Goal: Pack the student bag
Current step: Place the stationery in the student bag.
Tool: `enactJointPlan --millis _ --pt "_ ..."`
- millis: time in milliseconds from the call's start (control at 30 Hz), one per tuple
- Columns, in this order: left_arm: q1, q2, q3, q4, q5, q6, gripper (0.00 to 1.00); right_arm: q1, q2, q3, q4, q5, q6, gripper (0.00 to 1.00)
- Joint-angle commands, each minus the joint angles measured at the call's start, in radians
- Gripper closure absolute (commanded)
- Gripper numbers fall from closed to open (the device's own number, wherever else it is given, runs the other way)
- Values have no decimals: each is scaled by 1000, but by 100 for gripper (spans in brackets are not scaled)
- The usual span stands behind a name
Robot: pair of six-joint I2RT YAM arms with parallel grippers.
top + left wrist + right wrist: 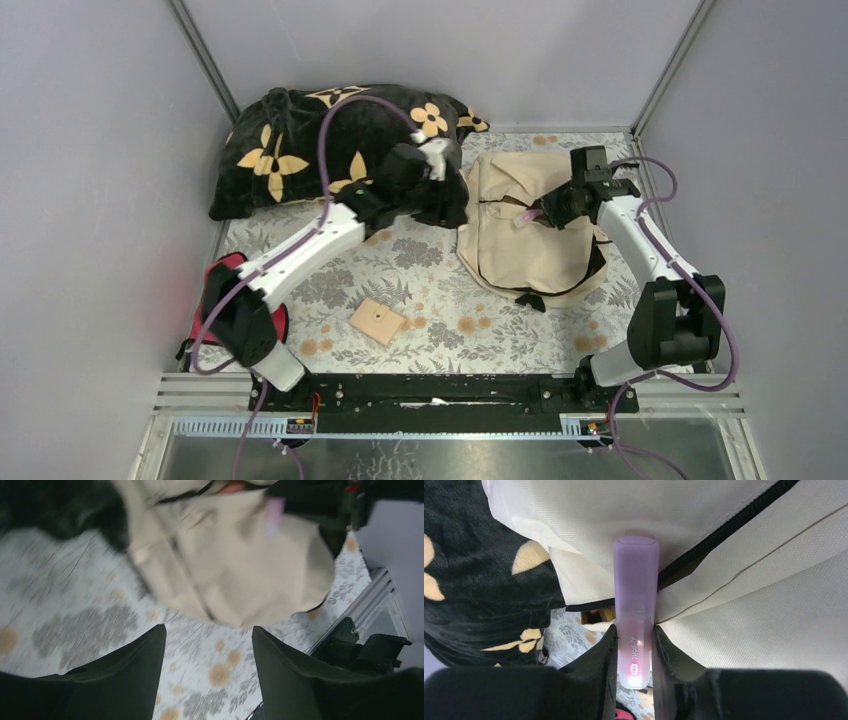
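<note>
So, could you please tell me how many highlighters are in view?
1: a purple highlighter, gripped by the right gripper, its far end at the open zipper of the student bag. More may be hidden inside.

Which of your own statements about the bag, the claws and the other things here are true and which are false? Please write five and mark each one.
1. The right claw is shut on a purple highlighter. True.
2. The left claw grips a strap. False: it is open and empty, above the table.
3. The beige backpack lies on top of the flower-patterned pillow. False: it lies on the table, to the right of the pillow.
4. A red-and-black pouch lies at the table's left edge. True.
5. The highlighter is inside the backpack. False: the claw holds it, with its capped end at the zipper opening.
</note>
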Motion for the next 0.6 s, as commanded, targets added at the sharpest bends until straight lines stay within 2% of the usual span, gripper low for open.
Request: enactJointPlan --millis 0,167,300,433,567 --pt "-62 206 220 26 -64 108 28 -26 -60 -16 4 -60 -7 100" --pt "-126 421 462 30 -203 260 23 -68 -149 -71 -32 -46 -57 100" --pt "-134 569 618 7 -206 309 24 -110 -210 -103 -85 -40 -111 100" --pt "-136 643 671 12 -227 335 25 -147 -259 -119 -132 -22 -154 100" --pt "-137 682 685 42 -300 322 31 -151 -290 -135 -155 2 -178 100"
